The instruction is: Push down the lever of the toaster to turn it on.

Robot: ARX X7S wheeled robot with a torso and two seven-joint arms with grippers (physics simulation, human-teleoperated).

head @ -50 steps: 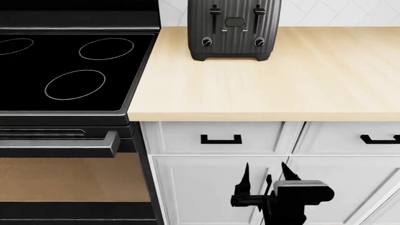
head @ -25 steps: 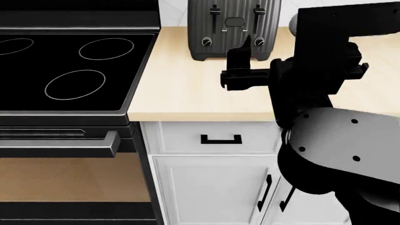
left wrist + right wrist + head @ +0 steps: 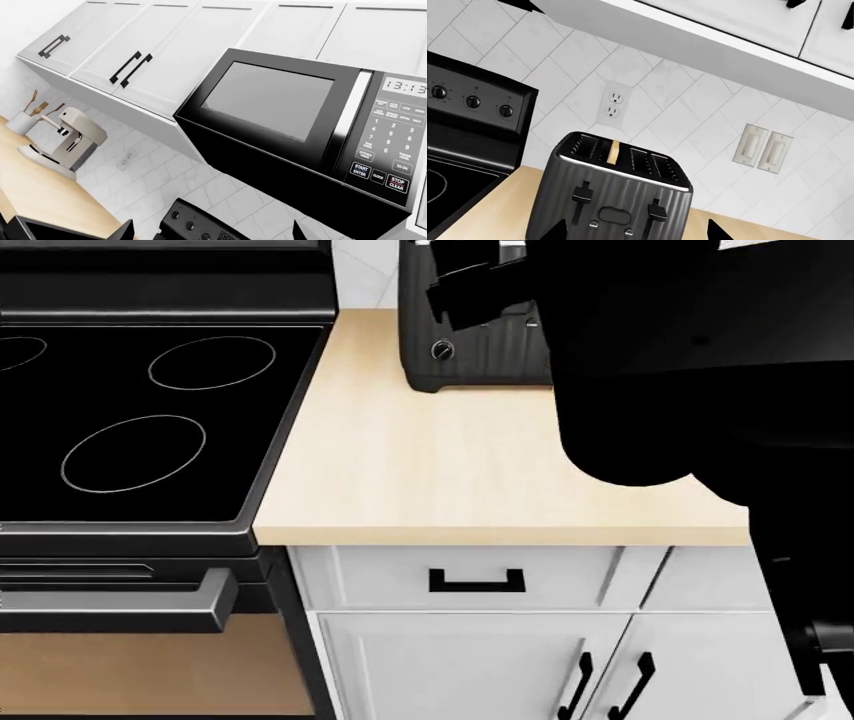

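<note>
White tile backs the wooden tabletop [image 3: 441,470], where the toaster [image 3: 610,200] stands against the wall beside the stove [image 3: 134,410], both levers up. Approach is under way: the right gripper [image 3: 634,231] hovers before it, fingers spread, and must next settle above one lever [image 3: 582,196]. Left fingers: spread, empty.

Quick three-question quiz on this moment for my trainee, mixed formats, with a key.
1. True or false: in the right wrist view, both slider levers on the toaster sit near the top of their tracks.
2. Multiple choice: what is on the wall directly behind the toaster? A) a power outlet B) a clock C) a knife rack
3. Fill in: in the head view, the right arm hides most of the ____.

Key: 1 true; 2 A; 3 toaster
</note>
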